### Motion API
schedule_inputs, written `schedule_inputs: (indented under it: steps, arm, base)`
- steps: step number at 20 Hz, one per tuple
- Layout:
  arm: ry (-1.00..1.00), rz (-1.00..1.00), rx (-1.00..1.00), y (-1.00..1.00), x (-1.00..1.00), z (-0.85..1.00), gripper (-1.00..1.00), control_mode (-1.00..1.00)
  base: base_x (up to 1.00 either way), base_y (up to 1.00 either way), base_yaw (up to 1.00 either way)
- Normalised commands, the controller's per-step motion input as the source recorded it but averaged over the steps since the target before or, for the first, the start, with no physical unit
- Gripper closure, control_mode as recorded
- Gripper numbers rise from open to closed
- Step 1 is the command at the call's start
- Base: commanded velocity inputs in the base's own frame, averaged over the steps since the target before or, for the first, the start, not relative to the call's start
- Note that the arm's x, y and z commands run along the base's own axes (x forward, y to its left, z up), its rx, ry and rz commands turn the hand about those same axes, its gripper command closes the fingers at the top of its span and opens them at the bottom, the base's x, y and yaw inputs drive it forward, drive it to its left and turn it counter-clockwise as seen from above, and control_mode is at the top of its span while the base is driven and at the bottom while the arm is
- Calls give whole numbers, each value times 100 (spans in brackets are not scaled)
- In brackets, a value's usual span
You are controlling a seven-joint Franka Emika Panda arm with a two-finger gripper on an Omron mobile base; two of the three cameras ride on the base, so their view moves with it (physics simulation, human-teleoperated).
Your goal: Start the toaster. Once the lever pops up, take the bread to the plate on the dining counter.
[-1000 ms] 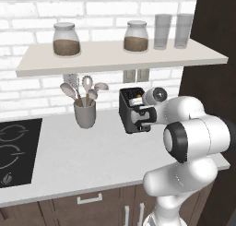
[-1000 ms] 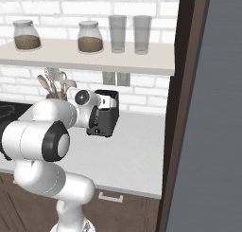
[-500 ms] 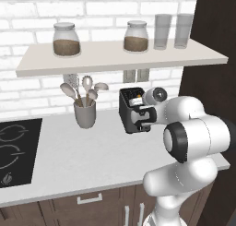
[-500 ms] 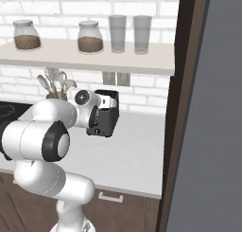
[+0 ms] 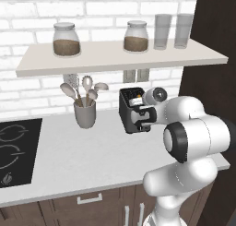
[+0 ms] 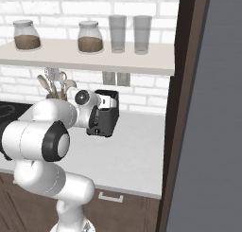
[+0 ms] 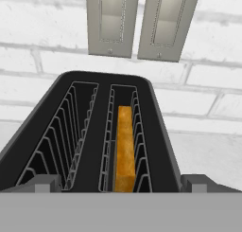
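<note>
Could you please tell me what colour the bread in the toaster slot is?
Golden-brown along its visible edge: the bread shows best in the hand view.

Kitchen wall and worktop fittings.
Shelf (image 5: 115,59) bearing two jars (image 5: 67,39) and two glasses (image 5: 162,31); utensil cup (image 5: 85,113) beside black hob (image 5: 14,151); wall switches (image 7: 134,22).

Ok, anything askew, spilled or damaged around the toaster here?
Nothing stands out. The toaster stands upright on the worktop, the bread sits straight in one slot, and the utensil cup is upright, with no spills.
</note>
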Motion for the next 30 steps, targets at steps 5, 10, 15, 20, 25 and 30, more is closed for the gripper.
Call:
schedule_inputs:
  steps: [5,10,15,20,25,30]
  arm:
    - [0,0,0,0,0,0,-100,-100]
    - [0,0,0,0,0,0,-100,-100]
    - [0,0,0,0,0,0,-100,-100]
    - [0,0,0,0,0,0,-100,-100]
    - [0,0,0,0,0,0,-100,-100]
    - [0,0,0,0,0,0,-100,-100]
  base:
    - [0,0,0]
    - [0,0,0]
    - [0,0,0]
    - [0,0,0]
    - [0,0,0]
    - [0,0,0]
